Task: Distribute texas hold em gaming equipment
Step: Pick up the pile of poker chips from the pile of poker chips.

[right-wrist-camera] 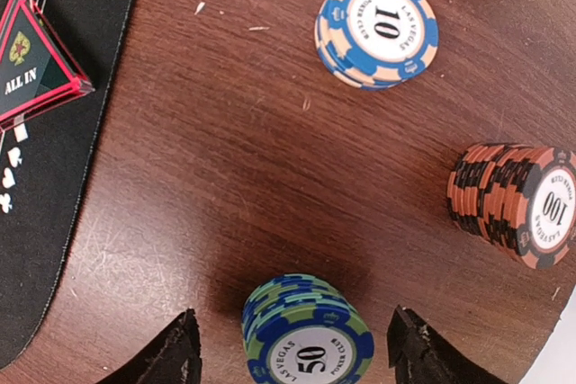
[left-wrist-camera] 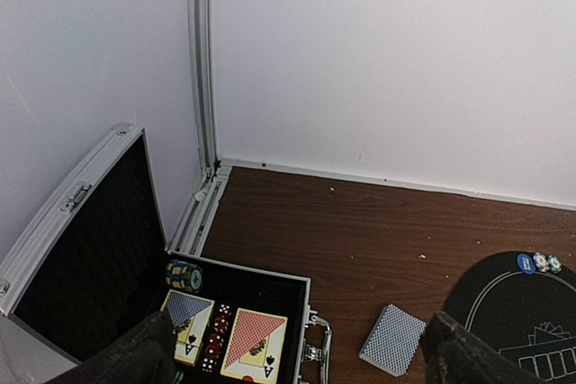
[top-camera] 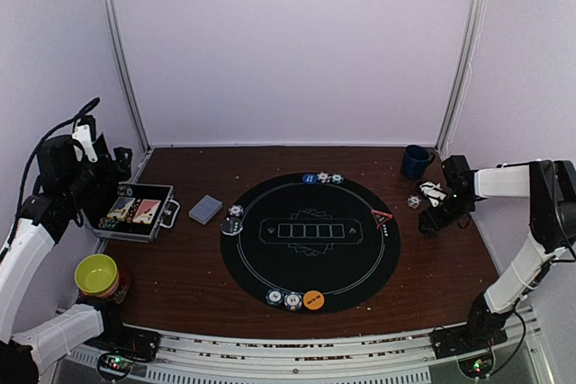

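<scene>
Green 50-chip stack [right-wrist-camera: 308,334] is straddled by the spread right end effector [right-wrist-camera: 295,344], gaps either side, on the counter [right-wrist-camera: 225,132] near blue 10 chips [right-wrist-camera: 376,29] and an orange 100 stack [right-wrist-camera: 517,204]. Left end effector [left-wrist-camera: 301,348] is spread wide over the open case [left-wrist-camera: 270,290]; card deck [left-wrist-camera: 392,339] is laid beside it.

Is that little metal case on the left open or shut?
Open. The case has its lid tilted back; playing cards, dice and a chip stack show inside.
</scene>
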Motion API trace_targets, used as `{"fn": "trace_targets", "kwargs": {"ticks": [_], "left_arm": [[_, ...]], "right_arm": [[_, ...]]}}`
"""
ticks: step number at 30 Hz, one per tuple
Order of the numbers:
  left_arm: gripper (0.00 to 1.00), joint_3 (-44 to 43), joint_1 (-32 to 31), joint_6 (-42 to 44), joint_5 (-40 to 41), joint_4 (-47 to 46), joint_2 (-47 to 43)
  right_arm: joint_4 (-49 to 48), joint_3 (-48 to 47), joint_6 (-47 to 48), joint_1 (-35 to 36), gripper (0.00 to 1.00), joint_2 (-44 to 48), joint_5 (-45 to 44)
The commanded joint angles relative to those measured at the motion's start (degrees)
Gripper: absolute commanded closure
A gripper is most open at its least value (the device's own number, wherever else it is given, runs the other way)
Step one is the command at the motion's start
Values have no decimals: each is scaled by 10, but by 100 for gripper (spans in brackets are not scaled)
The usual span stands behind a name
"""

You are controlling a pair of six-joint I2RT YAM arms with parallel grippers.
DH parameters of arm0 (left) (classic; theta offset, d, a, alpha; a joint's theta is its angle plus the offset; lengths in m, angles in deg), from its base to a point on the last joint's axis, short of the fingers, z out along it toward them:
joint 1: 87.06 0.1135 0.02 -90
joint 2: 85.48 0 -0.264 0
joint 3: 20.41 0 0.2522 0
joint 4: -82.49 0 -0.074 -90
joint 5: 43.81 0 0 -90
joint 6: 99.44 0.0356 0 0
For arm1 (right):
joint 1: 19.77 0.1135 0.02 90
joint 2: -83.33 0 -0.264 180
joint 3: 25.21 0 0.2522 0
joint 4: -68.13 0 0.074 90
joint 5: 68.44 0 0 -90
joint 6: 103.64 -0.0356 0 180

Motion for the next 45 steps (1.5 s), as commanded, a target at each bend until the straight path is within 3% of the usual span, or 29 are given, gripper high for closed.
{"fn": "trace_targets", "kwargs": {"ticks": [1, 21, 36, 45], "left_arm": [[2, -4, 5, 2, -5, -17, -1], [2, -4, 6, 1, -4, -17, -1], [2, -4, 5, 2, -4, -17, -1], [2, -3, 5, 1, -4, -17, -1]], "right_arm": [[-7, -17, -8, -7, 31, -2, 5], [12, -28, -2, -30, 50, -23, 46], [19, -26, 5, -30, 53, -22, 43], [20, -24, 7, -30, 61, -23, 44]]}}
